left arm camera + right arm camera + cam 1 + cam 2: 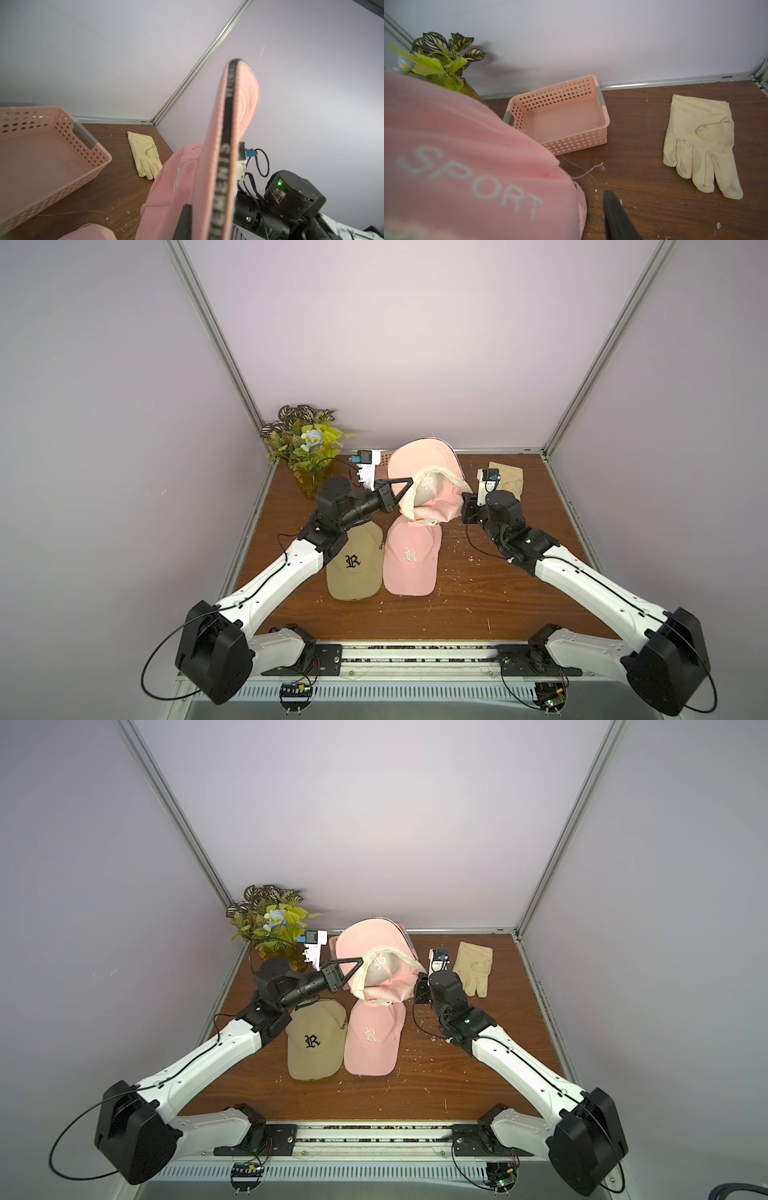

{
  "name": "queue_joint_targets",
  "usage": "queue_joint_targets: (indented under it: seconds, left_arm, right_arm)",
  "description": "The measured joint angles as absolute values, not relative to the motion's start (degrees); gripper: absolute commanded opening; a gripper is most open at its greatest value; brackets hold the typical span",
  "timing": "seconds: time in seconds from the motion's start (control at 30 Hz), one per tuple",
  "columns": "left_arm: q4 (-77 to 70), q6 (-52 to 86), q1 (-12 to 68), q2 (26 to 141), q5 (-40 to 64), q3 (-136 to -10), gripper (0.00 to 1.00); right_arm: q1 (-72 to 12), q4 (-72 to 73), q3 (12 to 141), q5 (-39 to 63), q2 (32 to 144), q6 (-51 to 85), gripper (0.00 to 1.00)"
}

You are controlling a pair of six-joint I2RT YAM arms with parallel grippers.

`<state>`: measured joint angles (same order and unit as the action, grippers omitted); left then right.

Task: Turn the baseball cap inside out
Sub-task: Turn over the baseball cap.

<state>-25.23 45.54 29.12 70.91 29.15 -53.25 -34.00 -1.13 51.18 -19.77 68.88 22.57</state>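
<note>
Left end effector (409, 482) pinching raised cap (419, 461), two more caps (411, 562), one glove (473, 969)

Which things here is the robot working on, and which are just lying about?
In use: raised pink fabric baseball cap; black left gripper pinching it.
Lying about: tan fabric cap; flat pink cap; pink perforated plastic basket; cream fabric glove; leafy artificial plant.
</note>
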Motion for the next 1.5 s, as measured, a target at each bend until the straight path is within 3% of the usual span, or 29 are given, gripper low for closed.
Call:
queue_joint_targets:
  seconds: [0.23,0.47,0.73,0.93,1.0,1.4,1.5]
  left_arm:
    - [-25.5,46.9,29.4,71.9,26.7,-53.3,0.0]
    - [-25.5,47.1,29.6,71.8,24.7,-52.7,0.0]
    - [-24.5,45.6,29.7,70.9,21.3,-52.2,0.0]
    - [-24.8,40.2,30.1,70.0,16.1,-51.5,0.0]
    - [-26.0,38.4,30.2,70.0,14.9,-50.5,0.0]
    - [-38.8,22.2,32.2,71.4,9.6,-45.0,0.0]
    - [-40.0,19.1,32.8,72.0,9.7,-44.5,0.0]
  right_arm:
    - [-33.9,-1.4,51.1,-19.5,71.0,22.8,0.45]
    - [-33.9,-3.2,52.2,-18.0,74.9,22.1,0.48]
    - [-33.7,-4.7,52.5,-11.5,75.7,20.6,0.39]
    - [-34.1,-7.5,53.8,-4.2,75.1,18.7,0.06]
    - [-34.2,-8.4,53.8,-2.3,74.3,18.4,0.0]
    - [-33.9,-12.2,53.7,3.6,66.0,20.9,0.0]
    - [-33.4,-11.9,53.2,5.3,64.5,22.2,0.07]
